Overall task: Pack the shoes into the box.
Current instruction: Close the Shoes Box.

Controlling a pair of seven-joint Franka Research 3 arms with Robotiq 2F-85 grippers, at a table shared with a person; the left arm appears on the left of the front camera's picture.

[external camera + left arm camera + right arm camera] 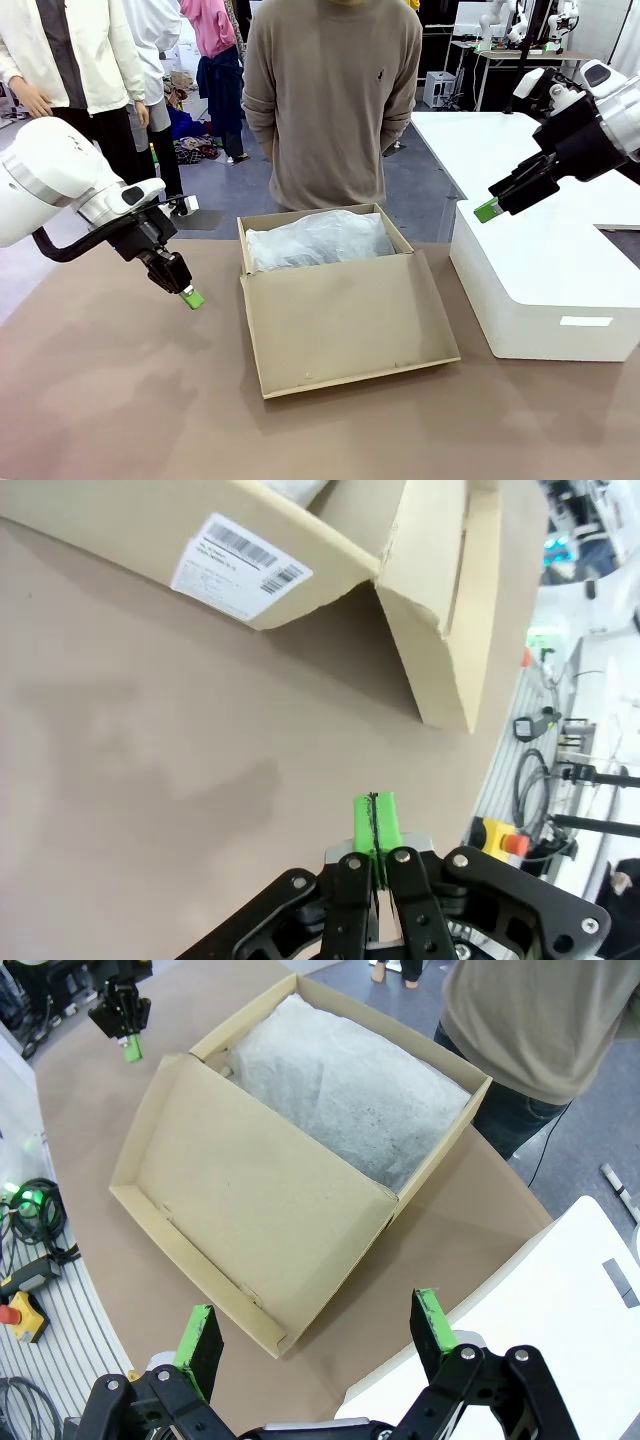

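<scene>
Box (400,240) set mid-table between the arms, long axis across the table and parallel to the hinge. Lid (345,325) folded open toward the robot's side, its free edge nearest the camera and its shallow lip turned up. Interior covered by crumpled white tissue (320,240). Whether the shoes lie beneath it cannot be told. Left gripper (192,297) held low over the table (120,400), just left of the lid's hinge corner, with its green pads pressed together on nothing; in its wrist view (375,820) the box's labelled end wall is seen ahead. Right gripper (487,210) held high over the white box (540,290), well apart from the cardboard, jaws spread wide and empty; from its wrist view (315,1320) the lid is looked down on. The left arm is judged the nearer to the lid, which lies to its right. Cardboard is plain brown, matte, thin-walled and likely to flex under a one-sided push; the tissue is soft and loose. A person (335,100) stands at the far side, directly behind the box.
</scene>
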